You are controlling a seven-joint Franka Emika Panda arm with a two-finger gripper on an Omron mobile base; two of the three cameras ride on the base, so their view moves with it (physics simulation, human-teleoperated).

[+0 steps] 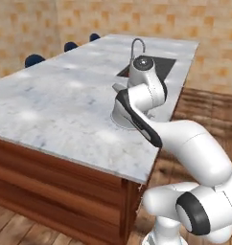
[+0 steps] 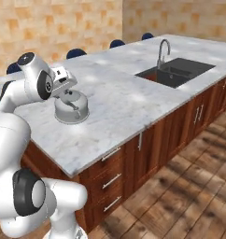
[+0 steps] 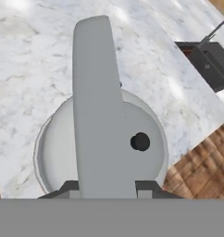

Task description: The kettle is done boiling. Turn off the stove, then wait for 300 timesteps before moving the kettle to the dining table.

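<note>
Kettle (image 2: pixel 71 109) sits on the dining table (image 2: pixel 129 102), tool (image 3: pixel 107 192) pinching its handle (image 3: pixel 97 106); we should release straight, then lift clear.

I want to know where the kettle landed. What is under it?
The kettle sits on the white marble dining table, near its edge. The end effector is above the kettle's handle. The kettle hides the marble directly beneath it.
</note>
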